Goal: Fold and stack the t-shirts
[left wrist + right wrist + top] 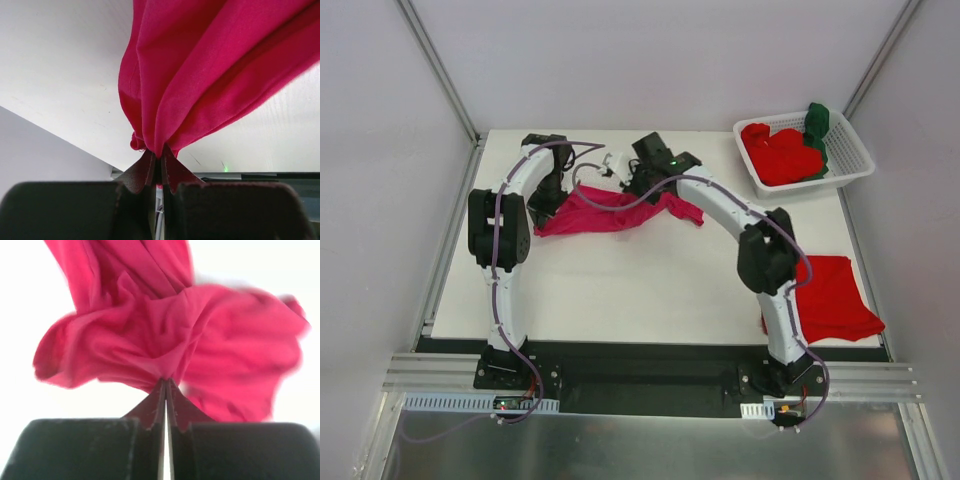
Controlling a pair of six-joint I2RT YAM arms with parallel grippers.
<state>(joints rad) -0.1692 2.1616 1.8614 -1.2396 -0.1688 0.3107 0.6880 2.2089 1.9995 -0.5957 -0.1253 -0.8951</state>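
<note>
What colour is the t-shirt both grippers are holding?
The t-shirt is plain magenta-pink; the left wrist view shows it best.

Wore white shells over the left arm [525, 172] and right arm [718, 203], black joint housings, purple cables [496, 290] alongside; showed a green light [672, 157] near the right wrist.

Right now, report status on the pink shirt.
Left gripper shut on pink shirt. Right gripper shut on it too. Shirt bunched, unfolded, between them. Nothing blocking; basket off to the right.
</note>
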